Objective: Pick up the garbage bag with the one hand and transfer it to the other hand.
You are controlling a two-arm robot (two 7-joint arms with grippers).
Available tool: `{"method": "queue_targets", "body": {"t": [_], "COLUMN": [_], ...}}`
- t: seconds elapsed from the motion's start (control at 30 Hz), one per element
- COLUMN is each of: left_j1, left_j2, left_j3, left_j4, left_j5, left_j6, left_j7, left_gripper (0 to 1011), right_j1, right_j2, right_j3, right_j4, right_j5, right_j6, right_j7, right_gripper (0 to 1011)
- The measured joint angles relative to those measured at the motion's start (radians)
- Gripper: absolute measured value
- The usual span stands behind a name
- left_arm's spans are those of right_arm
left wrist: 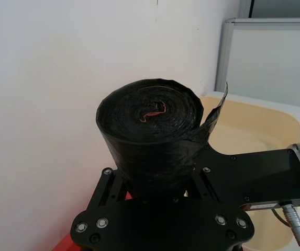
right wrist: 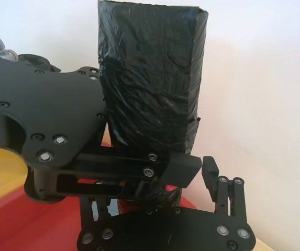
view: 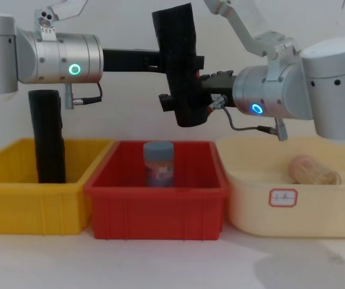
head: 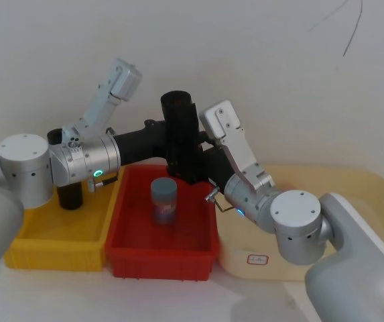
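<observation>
White wall backs three bins on a pale table: a yellow bin (view: 15,208) at 9 o'clock, a red bin (view: 157,208) at centre and a cream bin (view: 292,211) at 3 o'clock. Above the red bin the bag (view: 178,66) hangs upright in the air. The left gripper (view: 171,60) comes in from 9 o'clock and clamps it near mid-height. The right gripper (view: 187,99) comes in from 3 o'clock with its fingers around the lower part; they are open and do not press the roll yet. A jar (view: 159,162) stands in the red bin directly beneath, and a slim roll (view: 49,144) stands in the yellow bin. Judging by this, the handover is under way: next the right must grip firmly, then the left lets go.
</observation>
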Motion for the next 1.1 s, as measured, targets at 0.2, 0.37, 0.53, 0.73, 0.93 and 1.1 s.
{"method": "queue_targets", "body": {"t": [0.2,0.37,0.53,0.73,0.93,1.1], "left_j1": [0.0,0.0,0.0,0.0,0.0,0.0], "left_j2": [0.0,0.0,0.0,0.0,0.0,0.0], "left_j3": [0.0,0.0,0.0,0.0,0.0,0.0], "left_j4": [0.0,0.0,0.0,0.0,0.0,0.0], "left_j5": [0.0,0.0,0.0,0.0,0.0,0.0], "left_j6": [0.0,0.0,0.0,0.0,0.0,0.0], "left_j7": [0.0,0.0,0.0,0.0,0.0,0.0], "left_gripper": [434,433,433,434,434,434], "right_j1": [0.006,0.007,0.009,0.011,0.012,0.012], "right_j2": [-0.006,-0.008,-0.01,-0.011,-0.012,-0.012], "right_j3": [0.002,0.002,0.003,0.003,0.004,0.004], "right_j4": [0.011,0.016,0.02,0.023,0.025,0.025], "right_j5": [-0.003,-0.005,-0.006,-0.006,-0.007,-0.008], "right_j6": [-0.003,-0.005,-0.006,-0.006,-0.007,-0.007], "right_j7": [-0.006,-0.007,-0.009,-0.011,-0.012,-0.012], "right_gripper": [949,817,705,651,611,582]}}
